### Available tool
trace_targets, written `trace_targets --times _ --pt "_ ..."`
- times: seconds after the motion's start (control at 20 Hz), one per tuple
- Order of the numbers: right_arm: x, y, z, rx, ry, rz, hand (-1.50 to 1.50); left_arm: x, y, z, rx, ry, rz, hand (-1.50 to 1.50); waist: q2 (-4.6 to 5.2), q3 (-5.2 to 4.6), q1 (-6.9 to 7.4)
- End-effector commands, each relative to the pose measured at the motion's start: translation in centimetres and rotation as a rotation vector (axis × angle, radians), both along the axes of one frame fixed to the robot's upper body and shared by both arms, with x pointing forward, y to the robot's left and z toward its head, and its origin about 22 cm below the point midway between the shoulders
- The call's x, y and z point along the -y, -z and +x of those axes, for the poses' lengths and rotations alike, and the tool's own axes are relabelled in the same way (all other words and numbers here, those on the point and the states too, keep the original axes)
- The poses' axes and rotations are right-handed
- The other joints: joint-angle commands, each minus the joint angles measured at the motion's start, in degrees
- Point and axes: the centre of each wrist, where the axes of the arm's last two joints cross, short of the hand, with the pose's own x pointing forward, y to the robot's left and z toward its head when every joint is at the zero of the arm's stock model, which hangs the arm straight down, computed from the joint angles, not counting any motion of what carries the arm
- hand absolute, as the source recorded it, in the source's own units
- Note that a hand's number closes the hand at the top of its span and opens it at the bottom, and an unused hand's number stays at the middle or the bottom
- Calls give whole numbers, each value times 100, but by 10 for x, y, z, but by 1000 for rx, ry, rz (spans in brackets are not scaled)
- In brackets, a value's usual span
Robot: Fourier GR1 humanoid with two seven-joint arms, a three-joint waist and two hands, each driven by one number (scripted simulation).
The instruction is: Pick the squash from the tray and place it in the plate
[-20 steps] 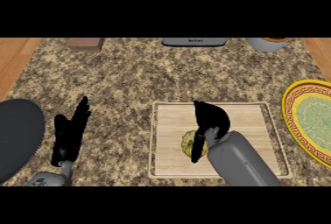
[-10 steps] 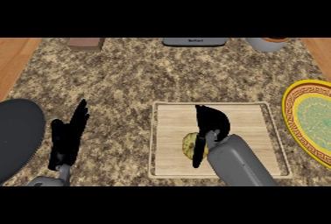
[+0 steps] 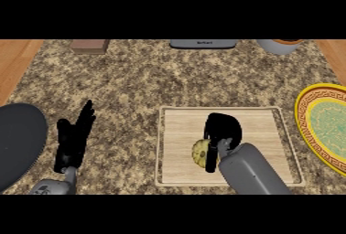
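Now the right hand (image 3: 222, 137) curls round the squash (image 3: 201, 153) in the middle of the tray (image 3: 177, 122) to lift it toward the plate (image 3: 323, 125) at the worktop's right edge, while the left hand (image 3: 74, 138) rests open.

A: Where's the squash (image 3: 201, 154)?
B: On the wooden tray (image 3: 260, 119), toward its near left part. The right hand (image 3: 223, 132) is curled over it, thumb down its right side, hiding much of it.

A: And the plate (image 3: 323, 125)?
B: At the counter's (image 3: 148, 77) right edge, yellow-rimmed with a green centre, just beside the tray and partly cut off.

A: The left hand (image 3: 73, 139)?
B: Near the counter's front left, fingers straight and up, holding nothing. A dark grey round thing (image 3: 17, 141) lies just left of it.

A: Along the far edge?
B: A brown block (image 3: 89, 45), a grey appliance (image 3: 202, 44), a grey pot (image 3: 280, 45).
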Motion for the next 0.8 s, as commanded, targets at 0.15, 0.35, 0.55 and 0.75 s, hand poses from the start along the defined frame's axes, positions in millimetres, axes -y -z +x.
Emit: trace_targets --times 0.15,0.35,0.55,0.75 --pt "51 4 -11 192 -104 -10 150 -17 -2 3 -8 -17 5 0 13 9 -55" --pt "97 -22 -24 409 -266 242 150 -14 1 -8 -4 -33 1 0 -43 31 -225" --pt "165 -19 -43 629 -227 197 150 -15 3 -18 -22 -28 -8 0 -33 25 -207" --pt "201 -32 -60 779 -239 243 150 -5 5 -8 -10 -13 -16 0 -8 12 -177"
